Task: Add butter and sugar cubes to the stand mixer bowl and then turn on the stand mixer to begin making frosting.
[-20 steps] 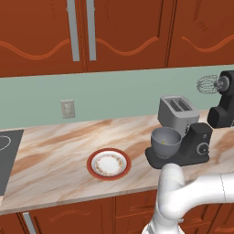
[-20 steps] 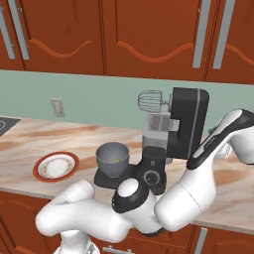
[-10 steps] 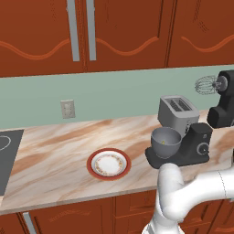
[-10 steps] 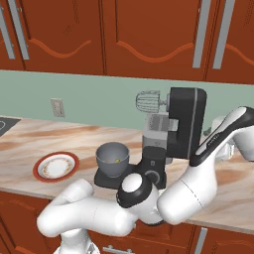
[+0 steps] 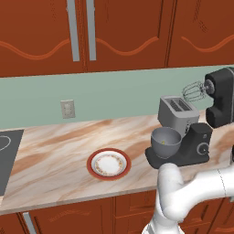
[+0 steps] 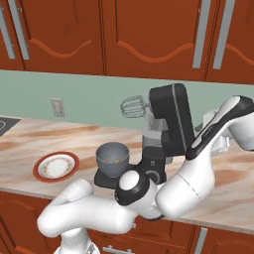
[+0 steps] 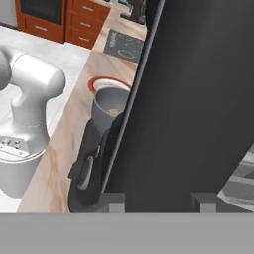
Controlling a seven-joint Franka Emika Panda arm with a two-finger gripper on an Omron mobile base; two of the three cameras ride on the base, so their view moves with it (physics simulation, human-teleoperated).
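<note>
The stand mixer [image 5: 183, 153] stands at the counter's right, its black head [image 6: 171, 119] tilted up and the wire whisk [image 6: 133, 106] in the air. The grey stand mixer bowl [image 6: 112, 158] sits on its base. A small yellow-tan bit [image 7: 115, 113] lies in the bowl; I cannot tell butter from sugar cubes there. In the hand view my gripper [image 7: 161, 201] is close against the head's black side. Its fingertips [image 7: 116, 201] stand apart with nothing clamped between them. My arm [image 6: 218, 129] curls around behind the head. The round dial [image 5: 201, 147] faces the front.
A red-rimmed white plate [image 5: 109, 164] lies left of the mixer. A grey toaster [image 5: 178, 112] stands behind the bowl against the wall. A cooktop [image 5: 4, 155] is at the far left. A wall outlet [image 5: 68, 109] sits above the counter.
The arm's elbow has shifted very slightly in the right base view. The mixer's head has tilted down a little; its base, the bowl and plate have not moved.
</note>
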